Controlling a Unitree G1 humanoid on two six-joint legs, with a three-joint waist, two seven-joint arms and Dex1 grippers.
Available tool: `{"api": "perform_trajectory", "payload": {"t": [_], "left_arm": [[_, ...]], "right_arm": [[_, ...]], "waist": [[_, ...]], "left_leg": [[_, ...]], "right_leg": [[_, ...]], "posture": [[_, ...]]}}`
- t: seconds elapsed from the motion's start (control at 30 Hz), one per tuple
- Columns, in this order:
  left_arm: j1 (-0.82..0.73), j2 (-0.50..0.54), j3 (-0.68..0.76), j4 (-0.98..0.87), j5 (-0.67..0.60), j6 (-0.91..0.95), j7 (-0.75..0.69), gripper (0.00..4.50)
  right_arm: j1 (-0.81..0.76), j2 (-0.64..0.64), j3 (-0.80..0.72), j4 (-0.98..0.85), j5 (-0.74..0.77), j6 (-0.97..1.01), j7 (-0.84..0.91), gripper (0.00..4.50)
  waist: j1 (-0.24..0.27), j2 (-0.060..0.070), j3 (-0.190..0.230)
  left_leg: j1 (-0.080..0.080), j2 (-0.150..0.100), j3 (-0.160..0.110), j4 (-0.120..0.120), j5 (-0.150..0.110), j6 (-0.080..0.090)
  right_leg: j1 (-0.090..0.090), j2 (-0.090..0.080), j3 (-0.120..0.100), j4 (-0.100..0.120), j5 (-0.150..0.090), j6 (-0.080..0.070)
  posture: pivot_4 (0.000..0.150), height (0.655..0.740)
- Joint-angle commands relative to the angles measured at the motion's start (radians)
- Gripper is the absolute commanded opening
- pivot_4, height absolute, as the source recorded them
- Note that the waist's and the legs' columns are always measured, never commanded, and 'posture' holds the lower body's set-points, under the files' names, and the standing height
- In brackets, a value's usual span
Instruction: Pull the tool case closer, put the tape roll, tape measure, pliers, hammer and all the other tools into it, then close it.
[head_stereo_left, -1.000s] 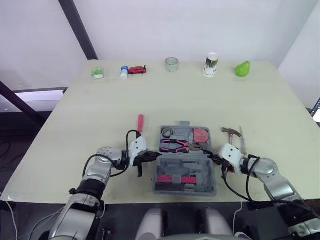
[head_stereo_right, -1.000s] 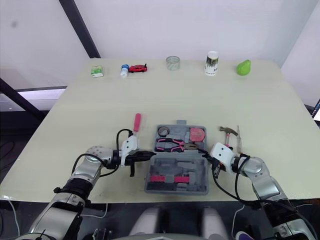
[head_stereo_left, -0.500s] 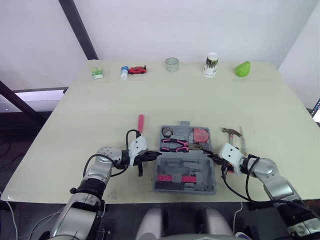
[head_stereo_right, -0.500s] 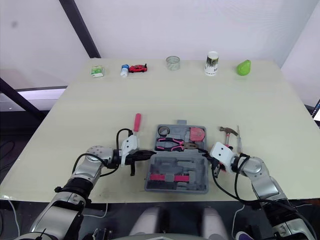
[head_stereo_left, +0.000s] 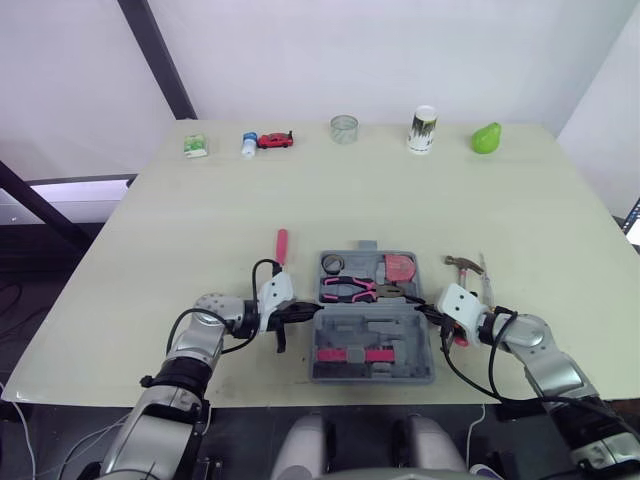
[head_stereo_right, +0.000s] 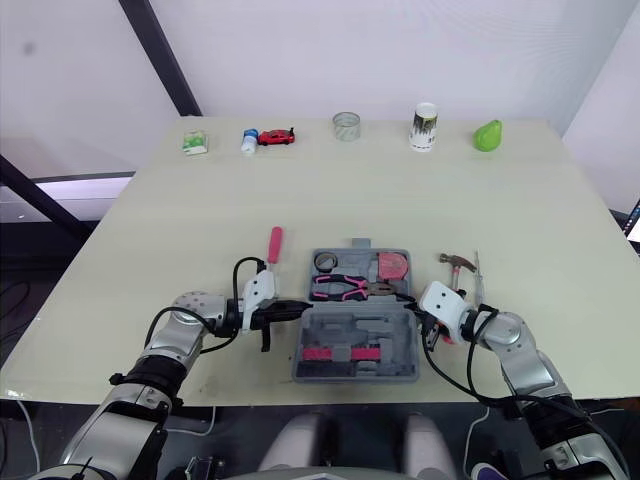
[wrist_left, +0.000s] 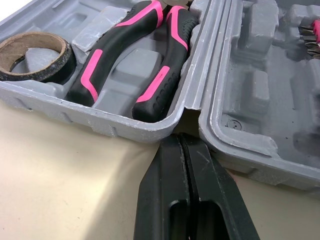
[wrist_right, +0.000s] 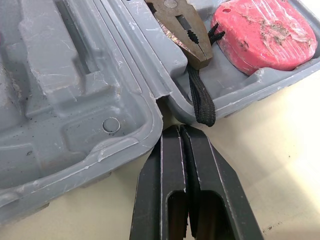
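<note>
Flanking the open tool case (head_stereo_left: 372, 325) near the front edge of the desk (head_stereo_left: 200, 220), our left hand (wrist_left: 184, 141) and right hand (wrist_right: 179, 131) are both clenched, tips at its hinge ends; the hammer (head_stereo_left: 462, 263) lies beside it.

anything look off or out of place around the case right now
The black strap of the tape measure drapes over the rim of the case at the hinge gap, just ahead of the right gripper; it may get pinched when the lid shuts. The hammer and a red-handled tool lie on the table outside it.
</note>
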Motion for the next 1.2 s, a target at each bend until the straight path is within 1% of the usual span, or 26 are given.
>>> {"api": "perform_trajectory", "payload": {"t": [0.03, 1.2], "left_arm": [[-0.004, -0.017, -0.015, 0.002, 0.014, 0.001, 0.013, 0.00], [-0.001, -0.019, -0.014, 0.013, 0.015, 0.002, 0.016, 0.00]], "right_arm": [[-0.026, 0.022, 0.002, -0.020, 0.013, -0.041, -0.008, 0.07], [-0.043, 0.060, 0.002, 0.003, 0.022, -0.091, -0.004, 0.07]], "waist": [[0.000, 0.000, 0.000], [-0.001, 0.000, 0.000]], "left_leg": [[0.000, 0.000, 0.000, 0.000, 0.000, 0.000], [0.000, 0.000, 0.000, 0.000, 0.000, 0.000]], "right_leg": [[0.000, 0.000, 0.000, 0.000, 0.000, 0.000], [0.000, 0.000, 0.000, 0.000, 0.000, 0.000]], "posture": [[0.150, 0.7400], [0.150, 0.7400]]}}
